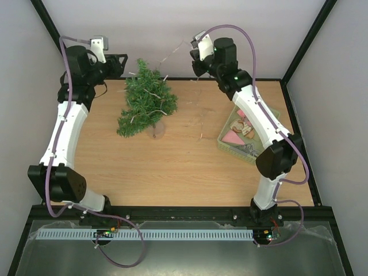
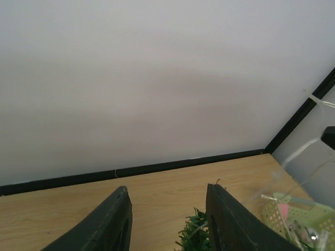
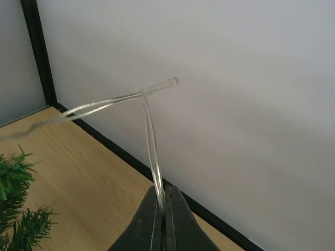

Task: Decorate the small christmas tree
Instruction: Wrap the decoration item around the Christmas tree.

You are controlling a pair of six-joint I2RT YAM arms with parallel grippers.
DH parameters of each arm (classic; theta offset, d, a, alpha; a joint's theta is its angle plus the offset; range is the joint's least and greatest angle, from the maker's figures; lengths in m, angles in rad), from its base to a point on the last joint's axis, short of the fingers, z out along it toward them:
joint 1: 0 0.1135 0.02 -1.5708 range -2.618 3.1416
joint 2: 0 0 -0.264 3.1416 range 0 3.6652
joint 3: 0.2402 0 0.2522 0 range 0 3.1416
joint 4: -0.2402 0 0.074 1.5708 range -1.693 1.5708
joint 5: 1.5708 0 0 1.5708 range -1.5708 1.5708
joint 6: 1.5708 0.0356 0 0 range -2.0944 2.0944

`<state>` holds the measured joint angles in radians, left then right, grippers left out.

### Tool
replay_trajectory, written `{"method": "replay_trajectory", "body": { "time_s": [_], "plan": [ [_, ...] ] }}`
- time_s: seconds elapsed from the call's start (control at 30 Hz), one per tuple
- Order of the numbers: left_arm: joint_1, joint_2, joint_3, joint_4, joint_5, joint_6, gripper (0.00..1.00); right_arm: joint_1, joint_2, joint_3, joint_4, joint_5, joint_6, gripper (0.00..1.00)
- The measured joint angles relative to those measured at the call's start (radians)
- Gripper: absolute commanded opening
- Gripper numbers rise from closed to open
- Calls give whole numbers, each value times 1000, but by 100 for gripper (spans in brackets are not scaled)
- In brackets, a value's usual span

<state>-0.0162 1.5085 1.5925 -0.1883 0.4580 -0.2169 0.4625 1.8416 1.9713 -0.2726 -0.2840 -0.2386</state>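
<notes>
The small christmas tree point(image 1: 146, 102) stands leaning on the wooden table at back centre-left, with thin clear strands lying in its branches. Its green tip point(image 2: 196, 235) shows between and below the fingers in the left wrist view, and its branches point(image 3: 15, 209) at the left edge of the right wrist view. My left gripper point(image 2: 167, 188) is open with nothing between its fingers, raised by the back wall just left of the tree point(image 1: 118, 62). My right gripper point(image 3: 163, 192) is shut on a clear thin light strand point(image 3: 152, 136), held high to the right of the tree point(image 1: 196, 56). The strand bends toward the tree.
A pale green mesh basket point(image 1: 227, 142) with pink and brown ornaments sits on the right under my right forearm; it also shows at lower right in the left wrist view, basket point(image 2: 272, 214). White walls with black frame bars enclose the back and sides.
</notes>
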Motion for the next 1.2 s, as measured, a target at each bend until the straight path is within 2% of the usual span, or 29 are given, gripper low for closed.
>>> {"method": "replay_trajectory", "body": {
  "time_s": [0.2, 0.4, 0.7, 1.0, 1.2],
  "plan": [
    [0, -90, -34, -43, -7, -3, 50, -12, -1, -15, -41, 39, 12, 2],
    [0, -254, -193, -61, -53, -8, 52, -33, -8, -50, -67, 70, 46, 2],
    [-2, -418, -433, -76, -109, -34, 51, -41, -70, -217, -129, 58, 139, 2],
    [-87, -603, -573, -75, -155, -38, 51, -11, -206, -428, -145, -38, 224, 2],
    [-127, -664, -649, -92, -178, -36, 51, 45, -270, -544, -130, -61, 269, 2]
  ]
}}
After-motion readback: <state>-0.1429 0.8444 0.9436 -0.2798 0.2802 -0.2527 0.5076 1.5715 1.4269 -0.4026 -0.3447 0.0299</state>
